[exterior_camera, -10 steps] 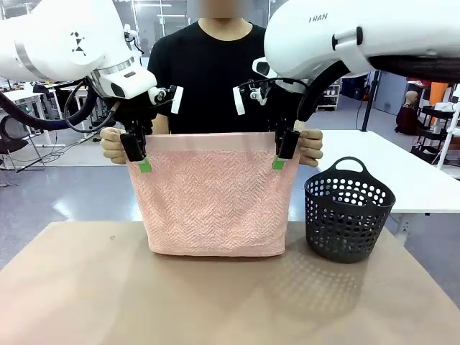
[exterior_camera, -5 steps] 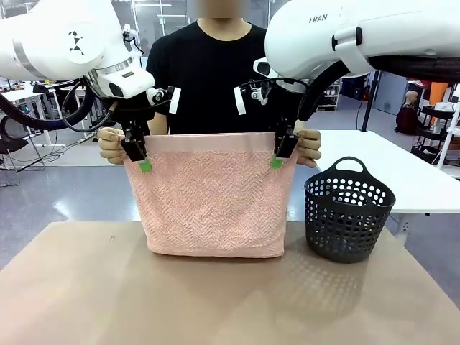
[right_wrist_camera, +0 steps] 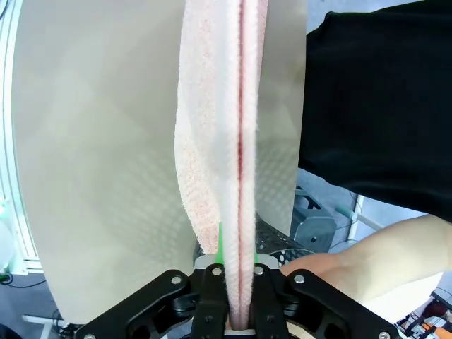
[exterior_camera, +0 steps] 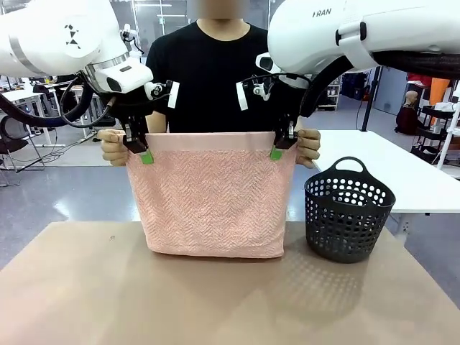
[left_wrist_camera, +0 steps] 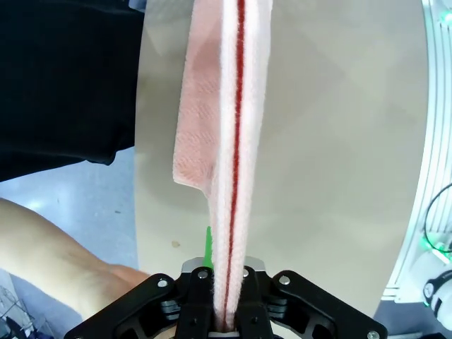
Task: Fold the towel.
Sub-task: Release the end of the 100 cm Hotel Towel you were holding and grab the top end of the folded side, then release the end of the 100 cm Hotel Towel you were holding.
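Front view: left claw (exterior_camera: pixel 144 152) and right claw (exterior_camera: pixel 279 148) are each clamped on a top corner of the towel (exterior_camera: pixel 212 198), with the green pads on the near face. One person's hand (exterior_camera: pixel 113 146) sits just outside the left claw and the other hand (exterior_camera: pixel 309 147) just outside the right claw; both look to be pinching the same top edge. The towel hangs as a flat, taut sheet between the claws, over the far part of the tabletop (exterior_camera: pixel 215 302). Can't tell whether the lower edge touches the tabletop or hangs just above it. Judged step: shared hold before the lay-down and fold. To do it well, the claws should stay level and evenly spaced so the top hem stays straight. They should come down together, lower edge landing first, then drape toward the robot without bunching. The right side should stay clear of the basket (exterior_camera: pixel 348 212), which stands near the towel's lower corner but apart from it. Look of the towel: pale salmon pink, zigzag weave, plain band along the top. Wrist views show two pink layers with a thin dark red line between them, running straight between the fingers, so it hangs doubled.
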